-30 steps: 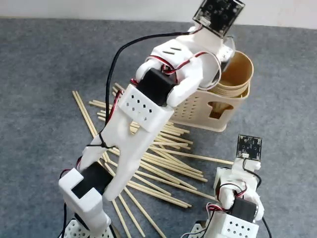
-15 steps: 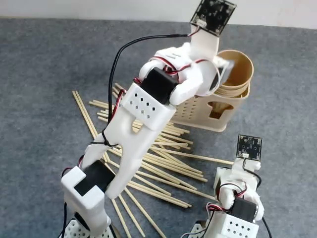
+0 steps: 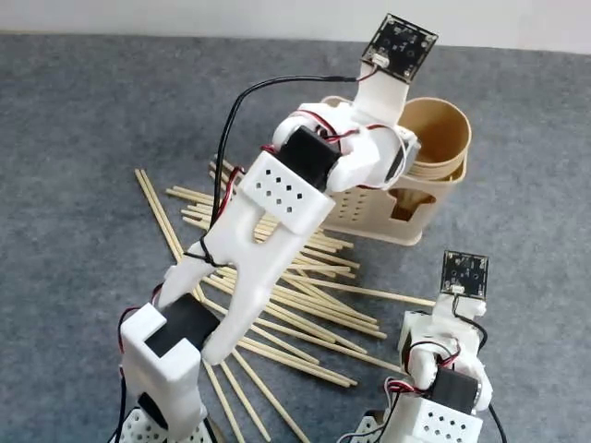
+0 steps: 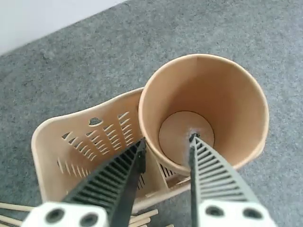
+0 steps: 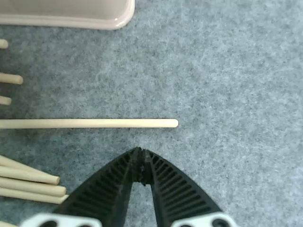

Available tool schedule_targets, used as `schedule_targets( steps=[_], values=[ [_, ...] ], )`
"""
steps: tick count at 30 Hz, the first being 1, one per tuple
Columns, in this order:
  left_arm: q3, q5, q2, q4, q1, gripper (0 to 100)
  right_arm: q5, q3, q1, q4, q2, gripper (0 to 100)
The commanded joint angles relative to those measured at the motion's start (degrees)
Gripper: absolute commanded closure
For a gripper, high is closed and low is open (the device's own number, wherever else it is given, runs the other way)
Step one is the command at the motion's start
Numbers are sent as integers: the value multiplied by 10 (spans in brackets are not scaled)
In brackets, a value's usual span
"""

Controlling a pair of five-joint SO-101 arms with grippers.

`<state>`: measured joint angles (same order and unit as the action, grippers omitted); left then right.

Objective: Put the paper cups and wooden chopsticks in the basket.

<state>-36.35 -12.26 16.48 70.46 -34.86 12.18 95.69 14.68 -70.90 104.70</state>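
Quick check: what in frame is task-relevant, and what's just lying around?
Job:
- paper cups, stacked in the basket
- wooden chopsticks, strewn on the grey cloth
- left gripper, open astride the top cup's rim

Lying about:
- grey cloth
- right gripper, shut, low over the cloth near one chopstick's end

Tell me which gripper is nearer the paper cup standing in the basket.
Left. The left gripper straddles the rim of the paper cup; the right gripper is low over the carpet, by the end of a chopstick.
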Motion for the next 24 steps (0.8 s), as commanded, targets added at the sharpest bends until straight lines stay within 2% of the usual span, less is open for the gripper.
schedule_targets(
  steps=[1, 6, 11, 18, 24],
  values=[
    [-26, -7, -50, -1, -13, 839, 0, 68, 7, 6, 7, 993],
    [-26, -7, -134, 51, -13, 839, 0, 68, 7, 6, 7, 993],
    [-26, -7, -200, 144, -6, 839, 0, 68, 7, 6, 7, 993],
    [-24, -6, -243, 291, 54, 839, 0, 68, 7, 6, 7, 993],
    [74, 3, -269, 304, 131, 839, 0, 68, 7, 6, 7, 993]
  ],
)
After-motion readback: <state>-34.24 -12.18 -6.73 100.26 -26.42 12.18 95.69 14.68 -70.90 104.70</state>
